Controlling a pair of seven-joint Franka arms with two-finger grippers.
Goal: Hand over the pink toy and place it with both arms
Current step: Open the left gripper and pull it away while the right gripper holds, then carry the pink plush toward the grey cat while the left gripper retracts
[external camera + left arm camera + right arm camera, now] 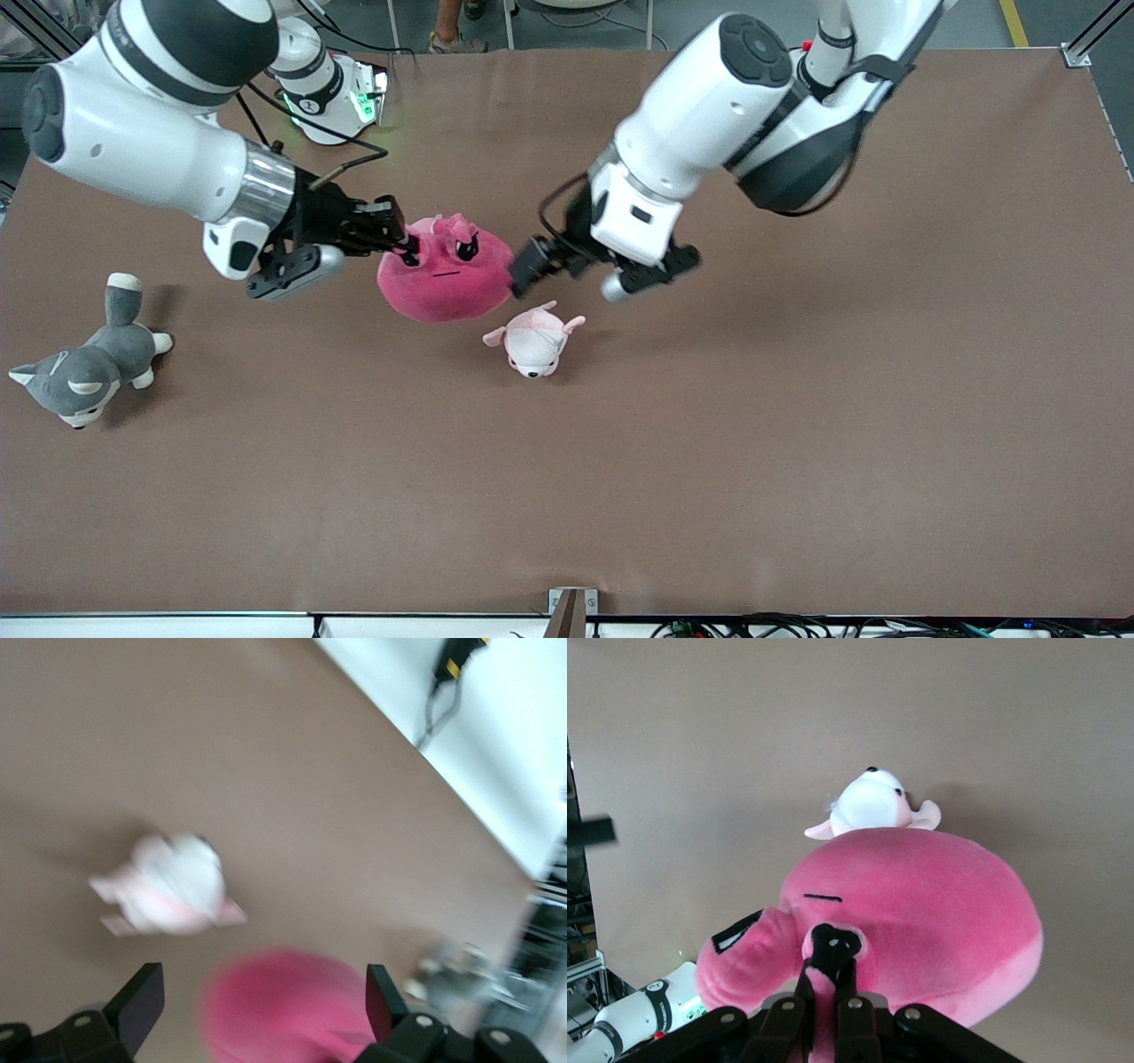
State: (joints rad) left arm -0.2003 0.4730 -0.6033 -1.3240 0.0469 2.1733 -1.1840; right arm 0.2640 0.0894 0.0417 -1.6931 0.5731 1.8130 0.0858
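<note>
Pink toy (445, 279) hangs high above the table (709, 461), near the middle, a bit toward the right arm's end, pinched at its top. The right gripper (406, 249) has its jaws together on a fold of plush beside the toy's dark eyes; the right wrist view shows the two black fingers (829, 961) clamped on an ear flap. The left gripper (523, 276) sits at the toy's other flank with its jaws spread wide; in the left wrist view both pads (140, 1001) stand clear of the pink body between them, gripping nothing. So the handover looks done and you're into carrying and placing.

To do this well: pull the left arm straight away from the toy so a pad doesn't snag the fabric. The right hold is only on a small flap, so move slowly and avoid swinging; the soft body will sag and sway. Steer clear of the small pale pink-and-white puppy (534, 341), which lies on the table just nearer the front camera than the toy. Lower until the toy's base rests flat before you open.

Toy is a round, squashy blob of hot-pink short plush, paler on its underside, with a thin stitched mouth line. Puppy is fuzzy too. A grey-and-white husky plush (84, 368) lies well apart at the right arm's end. The table top is matte brown and smooth.
</note>
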